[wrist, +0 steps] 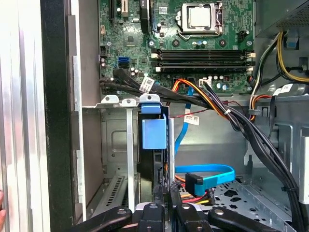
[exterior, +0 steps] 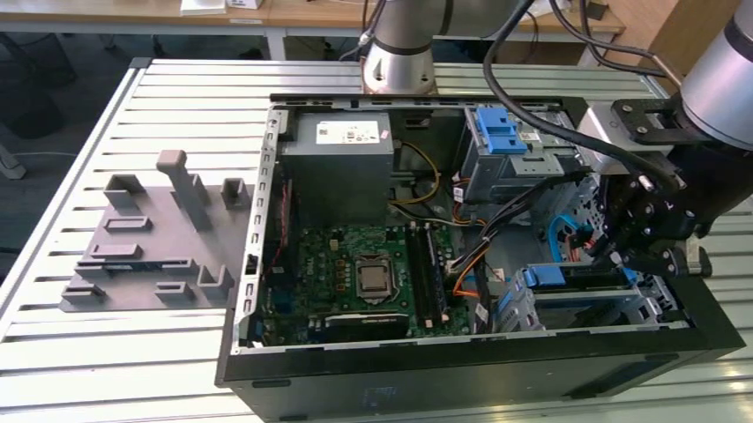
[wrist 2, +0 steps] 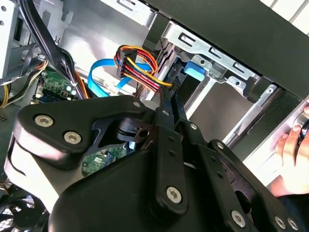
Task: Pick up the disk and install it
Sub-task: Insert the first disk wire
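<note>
**Desk:** What can you count from your end?

**Me:** One slatted metal table [exterior: 176, 106] with wooden desks [exterior: 294, 13] behind it. On it I see one open computer case [exterior: 471, 374] and one grey fixture [exterior: 147, 238], which lies right beside the case on the exterior view's left. There is one arm [exterior: 400, 53], one gripper [exterior: 629, 256] and one disk [exterior: 577, 278].

**Desk:** Where is the disk?

**Me:** It is in the drive bay at the case's corner on the exterior view's right. In the first wrist view I see the disk [wrist: 147, 164] on edge between two metal rails, with its blue tab [wrist: 154, 134] facing the motherboard.

**Desk:** And the gripper?

**Me:** The gripper [wrist: 164, 191] sits right at the disk's near end. I cannot tell whether it is clamped on or loose.

**Desk:** Any room to move?

**Me:** It's tight. A blue flat cable [wrist: 207, 174] and a bundle of coloured wires [wrist 2: 137, 60] lie just beside it. A person's hand [wrist 2: 292, 150] is over the table beside the case.
</note>
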`<act>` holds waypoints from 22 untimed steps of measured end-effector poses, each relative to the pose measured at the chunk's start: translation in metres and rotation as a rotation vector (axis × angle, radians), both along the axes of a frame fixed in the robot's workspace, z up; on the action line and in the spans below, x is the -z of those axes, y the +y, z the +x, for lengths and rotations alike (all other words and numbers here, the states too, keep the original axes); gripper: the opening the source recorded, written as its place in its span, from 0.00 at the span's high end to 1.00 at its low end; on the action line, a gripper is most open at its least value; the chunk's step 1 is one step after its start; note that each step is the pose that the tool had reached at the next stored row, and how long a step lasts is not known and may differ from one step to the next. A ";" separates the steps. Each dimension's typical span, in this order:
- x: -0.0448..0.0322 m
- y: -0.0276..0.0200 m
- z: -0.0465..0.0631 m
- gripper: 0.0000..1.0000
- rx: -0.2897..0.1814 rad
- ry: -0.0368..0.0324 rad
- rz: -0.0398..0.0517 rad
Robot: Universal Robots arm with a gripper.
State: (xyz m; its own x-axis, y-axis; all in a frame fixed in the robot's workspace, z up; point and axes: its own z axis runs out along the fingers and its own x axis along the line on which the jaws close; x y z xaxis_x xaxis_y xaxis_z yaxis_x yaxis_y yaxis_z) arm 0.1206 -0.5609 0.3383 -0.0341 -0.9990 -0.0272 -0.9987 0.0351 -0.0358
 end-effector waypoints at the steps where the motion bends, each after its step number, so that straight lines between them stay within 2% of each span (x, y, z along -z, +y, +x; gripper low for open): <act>1: 0.0004 0.0000 0.000 0.84 0.000 0.0000 0.0011; 5: 0.0018 0.0001 0.000 0.84 0.000 0.0000 0.0050; 22: 0.0035 -0.0010 -0.001 0.84 0.001 0.0001 0.0061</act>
